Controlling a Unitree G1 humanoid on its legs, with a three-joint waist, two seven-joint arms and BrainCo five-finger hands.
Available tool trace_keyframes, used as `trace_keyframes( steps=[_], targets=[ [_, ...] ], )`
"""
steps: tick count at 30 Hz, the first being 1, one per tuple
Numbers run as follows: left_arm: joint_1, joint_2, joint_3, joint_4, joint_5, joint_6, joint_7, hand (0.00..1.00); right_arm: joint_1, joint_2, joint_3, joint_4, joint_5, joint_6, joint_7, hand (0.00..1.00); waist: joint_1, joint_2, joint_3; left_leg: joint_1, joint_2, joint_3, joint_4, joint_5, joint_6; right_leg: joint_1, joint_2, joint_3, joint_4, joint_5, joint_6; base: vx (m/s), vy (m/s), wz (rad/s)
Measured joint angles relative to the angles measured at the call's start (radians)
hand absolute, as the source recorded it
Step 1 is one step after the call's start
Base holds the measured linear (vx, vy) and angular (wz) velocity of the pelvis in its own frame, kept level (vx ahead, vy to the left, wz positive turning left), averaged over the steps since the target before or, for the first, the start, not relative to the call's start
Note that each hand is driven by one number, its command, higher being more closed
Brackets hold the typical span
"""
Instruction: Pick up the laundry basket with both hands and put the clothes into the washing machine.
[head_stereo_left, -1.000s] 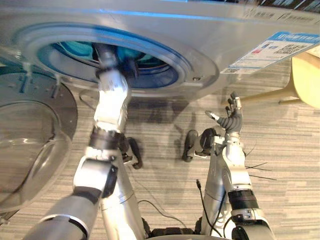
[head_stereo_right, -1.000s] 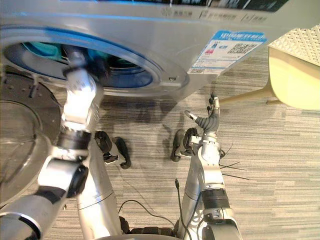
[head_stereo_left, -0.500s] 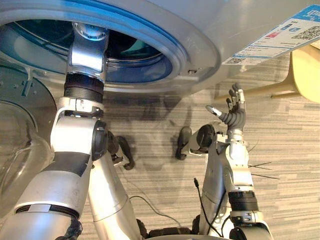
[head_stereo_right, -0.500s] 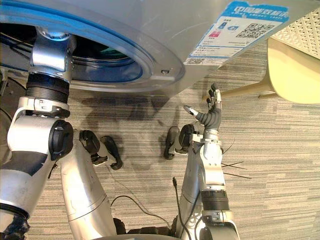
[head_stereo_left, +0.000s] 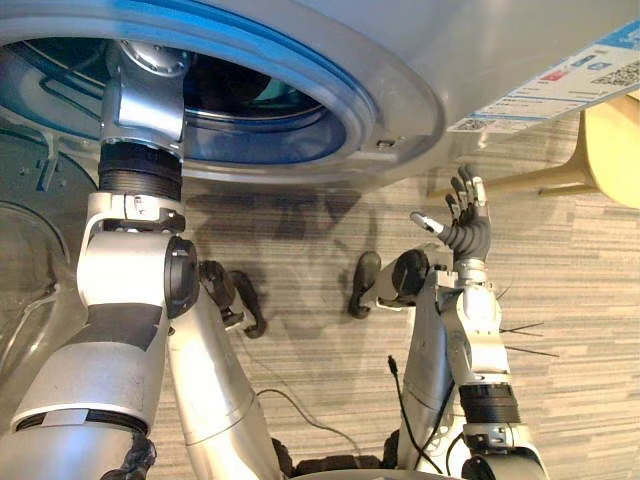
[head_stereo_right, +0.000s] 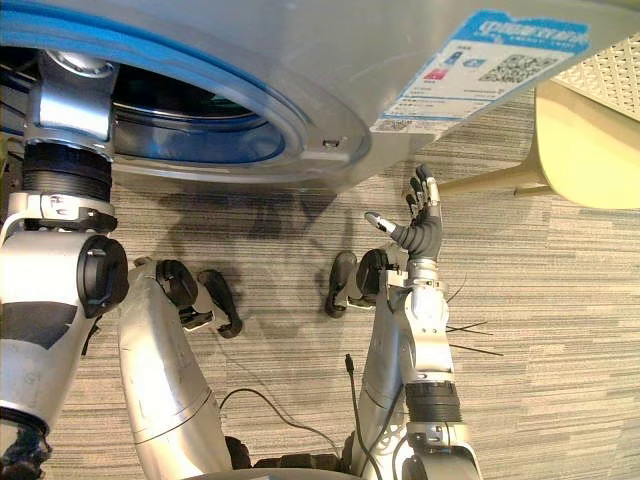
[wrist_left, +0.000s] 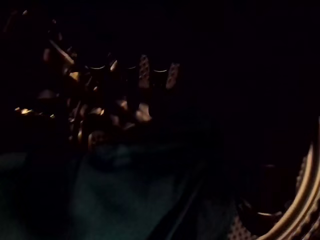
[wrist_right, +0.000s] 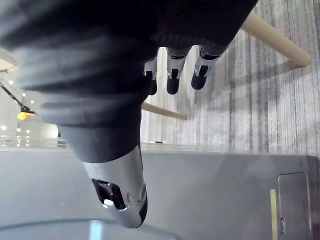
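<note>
Nearby, a pale chair (head_stereo_left: 612, 150) stands beside the washing machine (head_stereo_left: 450, 60).

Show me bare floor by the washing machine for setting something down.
Free: the carpet right of the right hand, below the chair; also the strip along the washing machine, left of that hand. Crowded: the drum opening, taken by the left arm, with the open door beside it.
</note>
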Motion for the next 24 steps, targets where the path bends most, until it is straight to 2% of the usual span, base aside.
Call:
trace_keyframes(
  steps=[4,5,6,9,11,12,15,17,18,20,21,23,24],
  targets=[
    [0.207,-0.032,0.027,-0.178,-0.055,-0.025,0.079,0.00,0.042,0.015,0.002,0.002,-0.006,-0.001,-0.001,0.00,0.002,-0.002,-0.010,0.118,-0.006,0.024,-0.106,0.010,-0.014,0.119,-0.001,-0.022,-0.098,0.000,0.000,0.09,-0.024,0.09],
    [0.317,-0.077,0.054,-0.209,-0.069,-0.028,0.093,0.00,0.075,0.024,0.005,0.012,-0.012,-0.004,-0.001,0.00,0.004,-0.001,-0.063,0.138,-0.008,0.037,-0.159,0.019,-0.017,0.140,-0.001,-0.031,-0.145,0.001,0.000,0.13,-0.044,0.12],
    [0.373,-0.103,0.068,-0.217,-0.081,-0.033,0.099,0.00,0.089,0.026,0.006,0.024,-0.019,-0.005,-0.001,0.00,0.005,0.000,-0.090,0.149,-0.010,0.042,-0.187,0.027,-0.019,0.152,-0.001,-0.038,-0.170,0.001,0.000,0.16,-0.060,0.19],
    [0.675,-0.233,0.101,-0.222,-0.196,-0.053,0.108,0.00,0.151,0.026,0.008,0.072,-0.053,0.002,-0.001,0.00,0.027,0.000,-0.116,0.322,-0.025,0.069,-0.340,0.056,-0.044,0.322,-0.003,-0.071,-0.300,0.003,-0.002,0.13,-0.048,0.22],
    [0.815,-0.284,0.102,-0.227,-0.250,-0.067,0.106,0.00,0.184,0.023,0.025,0.076,-0.073,0.012,0.000,0.00,0.035,0.000,-0.136,0.395,-0.029,0.090,-0.412,0.071,-0.051,0.392,-0.002,-0.083,-0.361,0.006,-0.004,0.14,-0.063,0.17],
    [0.952,-0.325,0.097,-0.231,-0.304,-0.081,0.096,0.00,0.210,0.018,0.048,0.091,-0.097,0.019,0.002,0.00,0.044,0.000,-0.152,0.480,-0.038,0.098,-0.488,0.086,-0.061,0.474,-0.001,-0.096,-0.423,0.011,-0.002,0.18,-0.083,0.20],
    [1.152,-0.376,0.067,-0.240,-0.371,-0.117,0.058,0.00,0.251,0.011,0.081,0.118,-0.126,0.041,0.004,0.00,0.061,0.003,-0.169,0.641,-0.043,0.133,-0.618,0.112,-0.071,0.627,0.009,-0.114,-0.539,0.025,0.006,0.17,-0.067,0.13],
    [1.315,-0.420,0.032,-0.234,-0.447,-0.137,0.003,0.00,0.297,-0.001,0.103,0.155,-0.160,0.056,0.006,0.00,0.062,0.020,-0.191,0.813,-0.060,0.156,-0.772,0.151,-0.077,0.802,0.014,-0.150,-0.688,0.062,0.021,0.15,-0.011,0.18],
    [1.343,-0.423,0.023,-0.228,-0.456,-0.142,-0.006,0.00,0.309,-0.004,0.108,0.164,-0.163,0.059,0.006,0.00,0.064,0.020,-0.199,0.847,-0.067,0.168,-0.810,0.163,-0.074,0.832,0.013,-0.151,-0.721,0.072,0.026,0.16,0.025,0.17],
    [1.416,-0.435,-0.024,-0.128,-0.466,-0.165,-0.047,0.00,0.338,-0.012,0.108,0.254,-0.173,0.076,0.006,0.00,0.080,0.031,-0.226,1.029,-0.093,0.220,-0.987,0.218,-0.067,0.991,0.022,-0.155,-0.887,0.130,0.050,0.15,0.046,-0.02],
    [1.422,-0.439,-0.029,-0.093,-0.465,-0.165,-0.055,0.00,0.340,-0.012,0.108,0.284,-0.175,0.078,0.006,0.00,0.080,0.035,-0.229,1.074,-0.097,0.233,-1.030,0.232,-0.065,1.031,0.026,-0.155,-0.928,0.145,0.054,0.13,0.060,-0.10],
    [1.450,-0.448,-0.033,0.075,-0.464,-0.167,-0.099,0.00,0.355,-0.019,0.103,0.417,-0.180,0.080,0.007,0.00,0.079,0.062,-0.275,1.229,-0.121,0.270,-1.215,0.295,-0.061,1.177,0.049,-0.161,-1.123,0.223,0.077,0.15,0.082,-0.10],
    [1.449,-0.448,-0.033,0.122,-0.463,-0.167,-0.109,0.00,0.352,-0.024,0.104,0.459,-0.180,0.079,0.008,0.00,0.077,0.067,-0.287,1.260,-0.132,0.279,-1.266,0.316,-0.058,1.203,0.053,-0.160,-1.170,0.243,0.083,0.13,0.071,-0.11]
  ],
)
